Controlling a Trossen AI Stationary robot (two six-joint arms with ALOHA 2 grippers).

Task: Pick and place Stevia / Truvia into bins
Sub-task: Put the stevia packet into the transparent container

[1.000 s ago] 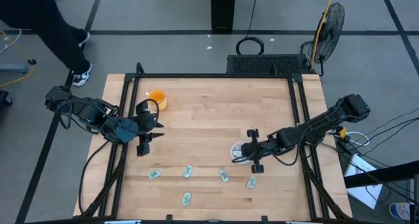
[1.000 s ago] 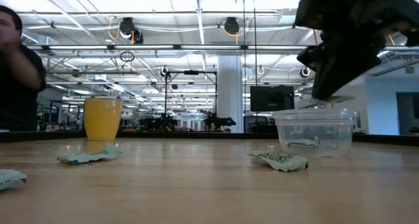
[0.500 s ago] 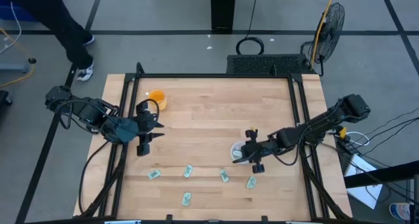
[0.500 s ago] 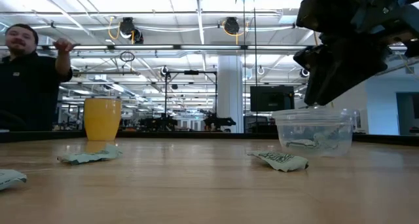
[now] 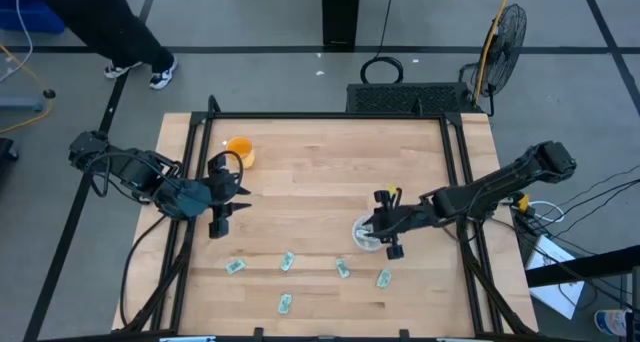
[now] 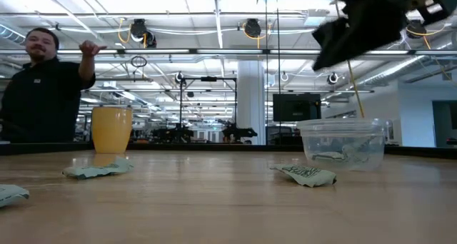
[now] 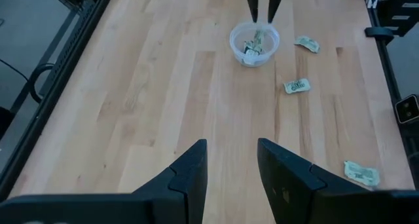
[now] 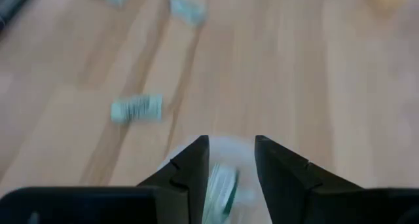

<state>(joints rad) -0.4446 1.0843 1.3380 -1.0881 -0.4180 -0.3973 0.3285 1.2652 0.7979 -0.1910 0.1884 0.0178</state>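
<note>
Both pairs of jaws are seen parted with nothing between them. The right gripper (image 5: 381, 222) is held above the clear plastic cup (image 5: 366, 233) near the table's right-centre; in the low view it (image 6: 360, 26) is recorded higher than half a second ago, now well clear of the cup's rim (image 6: 343, 125), where before it hung just over it. In the high view the arm is noted slightly shifted toward the table's far side since that earlier frame.

Sachets are observed inside the cup: green-and-white paper is visible through its wall (image 6: 341, 155) and from the left wrist view (image 7: 254, 42). The right wrist view shows one sachet (image 8: 221, 185) below the fingers (image 8: 191, 168), over the cup.

Five loose Stevia sachets are counted on the wooden table (image 5: 330, 167), along its near edge: one (image 5: 234, 267), a second (image 5: 287, 261), a third (image 5: 285, 303), a fourth (image 5: 342, 269) and a fifth (image 5: 384, 278). Their positions are unchanged.

The left gripper (image 5: 218, 194) is parked at the table's left side, near the orange cup (image 5: 239, 150), and is unmoved.

A person (image 6: 46, 94) in dark clothing is seen beyond the table, one arm raised; the feet (image 5: 140, 74) have shifted along the floor at the far left.
</note>
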